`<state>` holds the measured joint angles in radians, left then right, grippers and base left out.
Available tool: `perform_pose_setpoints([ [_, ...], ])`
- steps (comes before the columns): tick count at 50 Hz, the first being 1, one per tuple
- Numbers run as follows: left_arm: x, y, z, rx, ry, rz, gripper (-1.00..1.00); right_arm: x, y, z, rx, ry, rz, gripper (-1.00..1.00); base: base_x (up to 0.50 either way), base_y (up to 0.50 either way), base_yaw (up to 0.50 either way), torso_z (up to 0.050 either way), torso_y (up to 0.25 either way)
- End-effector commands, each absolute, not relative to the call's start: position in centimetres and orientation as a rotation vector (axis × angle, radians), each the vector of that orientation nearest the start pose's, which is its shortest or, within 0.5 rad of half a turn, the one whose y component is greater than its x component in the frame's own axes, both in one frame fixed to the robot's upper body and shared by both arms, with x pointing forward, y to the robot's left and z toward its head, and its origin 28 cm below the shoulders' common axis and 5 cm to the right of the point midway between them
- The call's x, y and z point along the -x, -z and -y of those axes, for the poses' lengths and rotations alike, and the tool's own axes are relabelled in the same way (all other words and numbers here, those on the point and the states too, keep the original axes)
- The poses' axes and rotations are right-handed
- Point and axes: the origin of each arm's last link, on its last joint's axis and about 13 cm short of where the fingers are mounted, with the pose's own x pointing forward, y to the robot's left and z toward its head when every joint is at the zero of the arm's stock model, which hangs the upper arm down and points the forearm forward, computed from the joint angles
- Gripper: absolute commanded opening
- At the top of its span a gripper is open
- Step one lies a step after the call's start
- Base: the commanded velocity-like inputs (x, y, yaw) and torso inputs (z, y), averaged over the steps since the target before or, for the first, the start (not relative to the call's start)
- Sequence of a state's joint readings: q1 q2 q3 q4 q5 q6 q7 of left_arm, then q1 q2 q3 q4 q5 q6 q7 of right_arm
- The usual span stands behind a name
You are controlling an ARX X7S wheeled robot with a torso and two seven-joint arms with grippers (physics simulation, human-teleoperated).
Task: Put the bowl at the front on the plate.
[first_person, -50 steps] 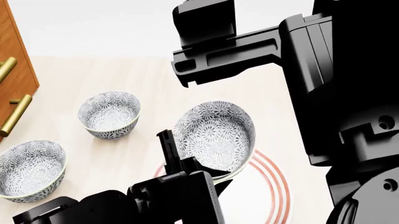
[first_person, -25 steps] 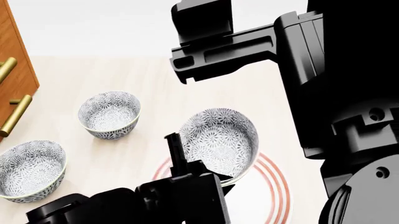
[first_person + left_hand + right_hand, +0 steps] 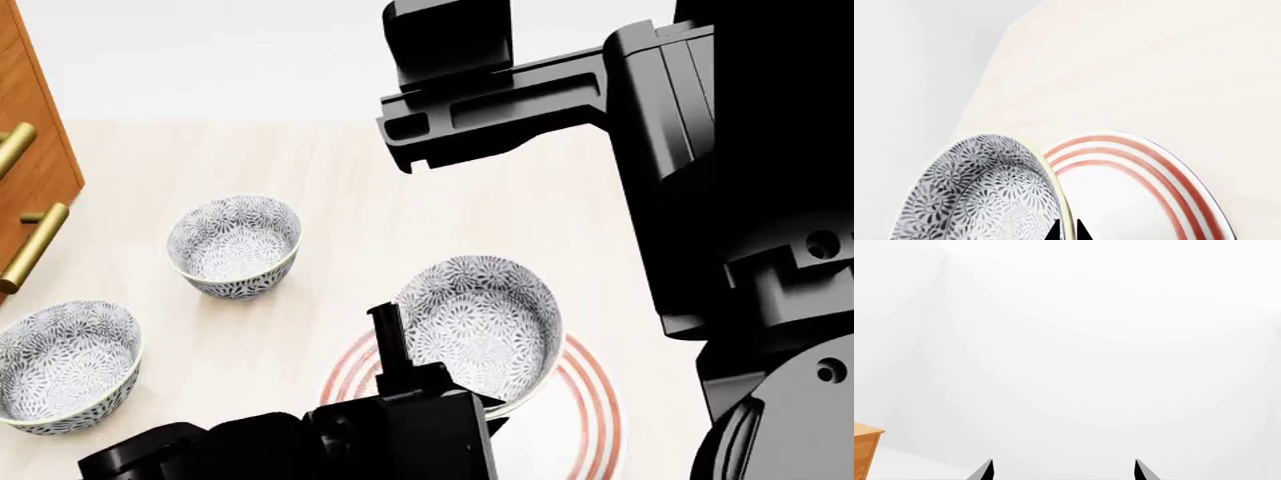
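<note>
From the head camera, the left arm reaches up from the near edge, its left gripper [image 3: 390, 345] clamped on the rim of the bowl [image 3: 481, 322], tilted over the plate [image 3: 587, 400] (two more bowls sit apart on the tabletop [image 3: 334, 190]). The left wrist camera shows that rim pinched between black tips. The right wrist camera shows the right gripper [image 3: 1063, 471] spread wide, empty.
</note>
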<state>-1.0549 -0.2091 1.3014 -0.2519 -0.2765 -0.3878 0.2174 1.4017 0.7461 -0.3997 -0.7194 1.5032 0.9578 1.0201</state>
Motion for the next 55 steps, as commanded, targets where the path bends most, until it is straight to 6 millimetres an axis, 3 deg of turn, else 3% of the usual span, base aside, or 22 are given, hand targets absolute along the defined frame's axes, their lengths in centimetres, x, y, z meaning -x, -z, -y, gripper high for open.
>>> perform_pose_setpoints([
  [1, -33.5, -12.4, -10.5, -0.898, 1.028, -0.033, -1.0, -19.3, -34.8, 10.4, 0.212, -0.119, 0.492, 1.0, 0.0, 0.0, 0.0, 0.0, 0.0],
  [55, -33.3, -10.7, -10.3, -0.9, 1.069, -0.122, -1.0, -19.7, -34.2, 10.6, 0.2, -0.112, 0.483, 1.0, 0.0, 0.0, 0.0, 0.0, 0.001],
])
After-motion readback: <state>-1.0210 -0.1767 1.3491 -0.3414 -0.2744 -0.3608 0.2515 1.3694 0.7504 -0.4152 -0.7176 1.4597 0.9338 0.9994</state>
